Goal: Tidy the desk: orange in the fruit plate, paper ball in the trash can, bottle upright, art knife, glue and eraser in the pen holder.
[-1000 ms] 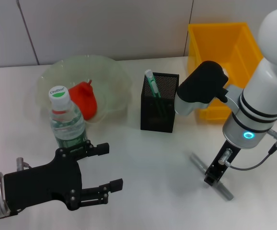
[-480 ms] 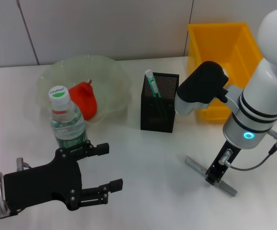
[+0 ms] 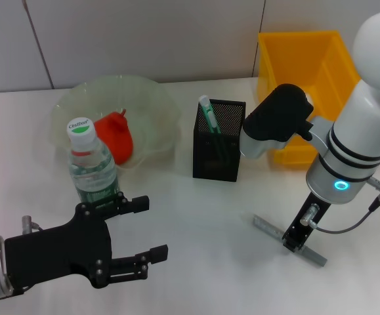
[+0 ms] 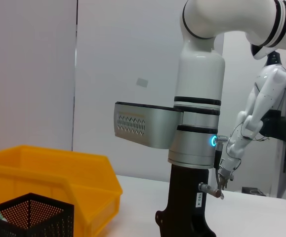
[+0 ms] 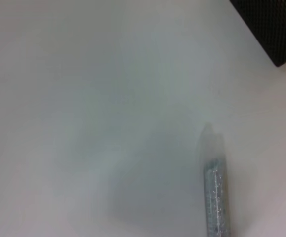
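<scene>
— Since the right pincer (image 3: 297,240) is clamped on the art knife (image 3: 289,240) at lower right, why?
— Probably for the pen holder (image 3: 218,140), centre. Left pincer (image 3: 137,230) gapes idle, lower left.

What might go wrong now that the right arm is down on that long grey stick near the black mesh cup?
The right gripper sits on the middle of the art knife; held off-balance, it may tilt or slip. The pen holder has a narrow mouth already holding a green pen, so the knife might catch on its rim. The left gripper sits close to the bottle and might knock it.
</scene>
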Motion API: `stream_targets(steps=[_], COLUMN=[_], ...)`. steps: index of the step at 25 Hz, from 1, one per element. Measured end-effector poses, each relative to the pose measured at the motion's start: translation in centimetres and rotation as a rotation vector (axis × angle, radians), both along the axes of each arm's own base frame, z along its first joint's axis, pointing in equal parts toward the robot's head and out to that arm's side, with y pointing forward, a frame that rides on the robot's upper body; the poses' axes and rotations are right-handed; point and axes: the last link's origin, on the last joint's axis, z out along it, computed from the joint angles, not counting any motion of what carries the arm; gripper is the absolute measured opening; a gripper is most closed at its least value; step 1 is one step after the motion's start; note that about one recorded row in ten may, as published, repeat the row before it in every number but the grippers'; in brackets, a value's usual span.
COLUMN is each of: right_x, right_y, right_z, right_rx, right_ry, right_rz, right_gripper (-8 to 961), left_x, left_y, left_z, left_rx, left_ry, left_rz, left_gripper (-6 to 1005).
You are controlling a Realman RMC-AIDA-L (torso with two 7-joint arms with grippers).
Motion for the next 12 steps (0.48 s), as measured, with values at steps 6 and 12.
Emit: stream_targets(steps=[6,12], right_x=[-0.4,-2.0], right_y=[0.0,0.1], right_z=[0.1,1.0], right_rx=[0.001,0.021], right_ry=[0.01,0.037], right_rz=[0.009,0.057], right_gripper=[138,137], left_x=[0.0,0.0], left_y=[0.0,0.0], left_z=[0.0,0.0], left_rx=[0.004,0.005], left_ry=[0.002,0.002], left_rz=[-0.006,-0.005], left_gripper=[834,833])
